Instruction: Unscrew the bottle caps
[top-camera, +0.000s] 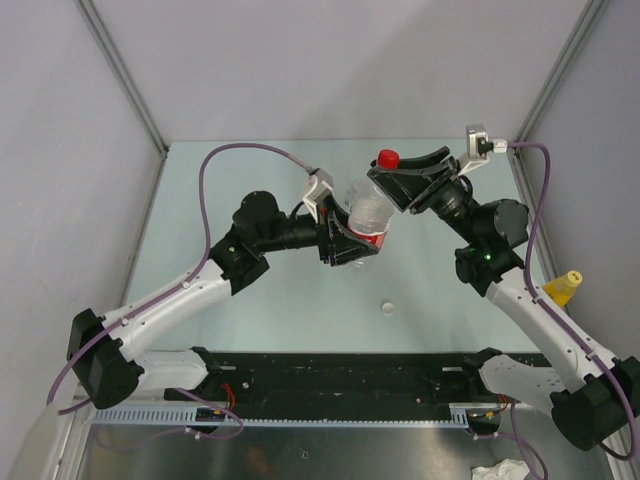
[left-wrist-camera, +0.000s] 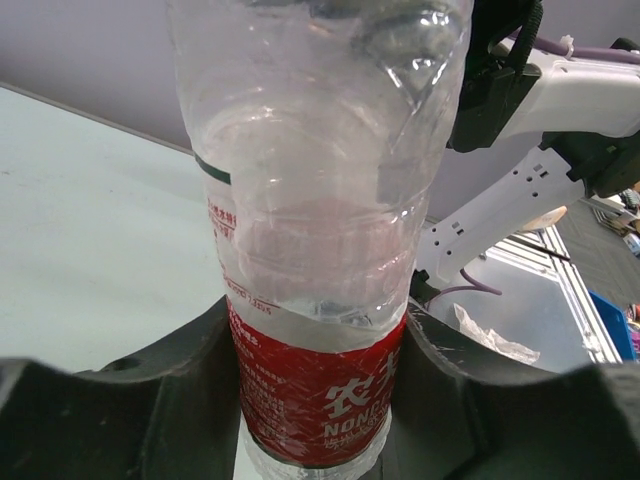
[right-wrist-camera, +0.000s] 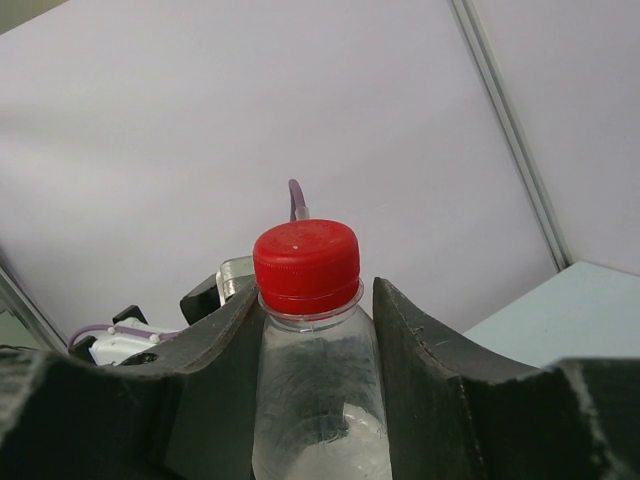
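Above the table's middle, two arms share the red-label bottle (top-camera: 368, 212).
The left arm reaches in from 8 o'clock, the left gripper (top-camera: 350, 246) clamped on the label. The right arm bends in from 4 o'clock, the right gripper (right-wrist-camera: 316, 335) narrowly flanking the neck under the red cap (top-camera: 388, 158), its grip unclear. The bottle's long axis tilts, cap toward 1 o'clock.
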